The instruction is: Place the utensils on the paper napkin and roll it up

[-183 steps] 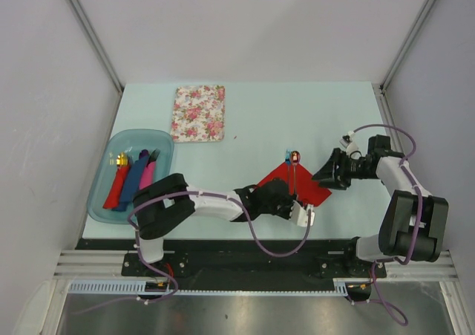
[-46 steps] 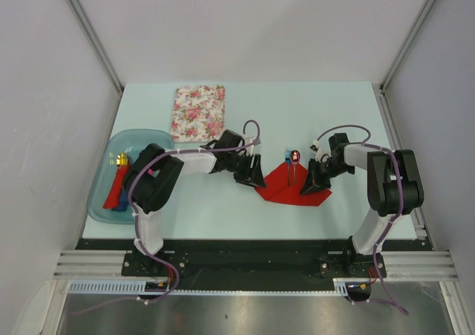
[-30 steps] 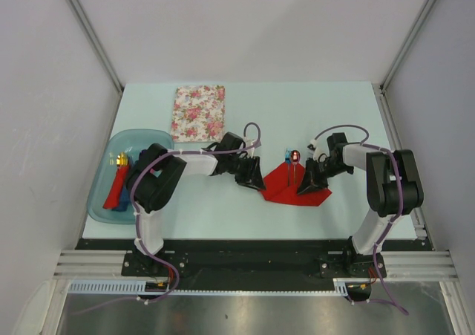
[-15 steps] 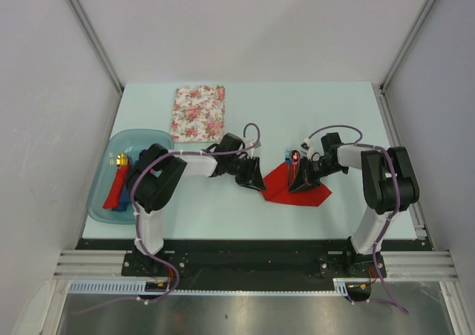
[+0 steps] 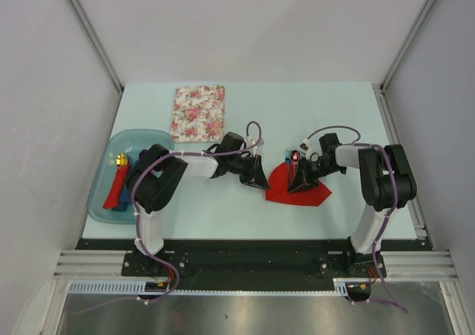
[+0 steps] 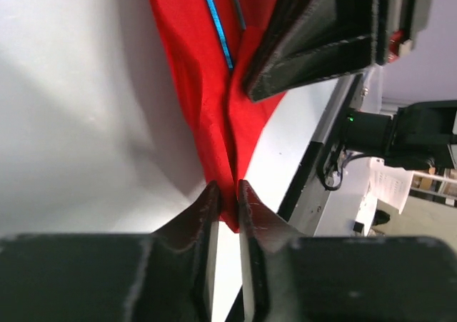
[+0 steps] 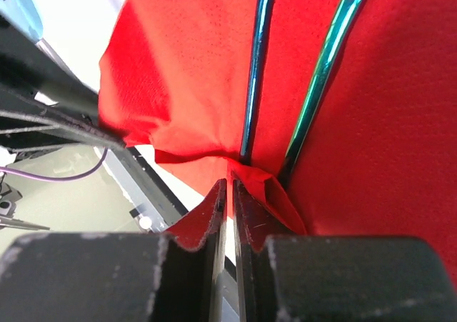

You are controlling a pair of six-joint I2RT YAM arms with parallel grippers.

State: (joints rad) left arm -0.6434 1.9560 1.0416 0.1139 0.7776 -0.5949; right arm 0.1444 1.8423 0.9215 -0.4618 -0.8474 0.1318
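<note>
The napkin (image 5: 300, 194) lay red on the table (image 5: 334, 112) between the arms, with the fork (image 5: 286, 157) and spoon (image 5: 295, 156) on it side by side, handles on the paper and heads poking past its far edge. The left claw (image 6: 227, 193) was closed on the napkin's left corner, a pinched ridge of paper running up from its jaws. The right claw (image 7: 230, 186) was closed on a small fold of napkin right at the handle ends. This looked like the start of the roll. To do it well, both claws should probably lift only a little and carry the paper over the handles at the same pace. The edge should stay taut but not strained, since thin paper may tear at the pinches. A lopsided pull could tip the utensils off or skew them, so the handles ought to stay parallel and trapped inside the first turn. At the far left the bin (image 5: 141, 133) held finished work: a red roll (image 5: 113, 190) with a gold tip showing, and a blue roll (image 5: 124, 197) beside it, largely hidden by the left arm. A floral cloth (image 5: 198, 112) lay flat behind.
</note>
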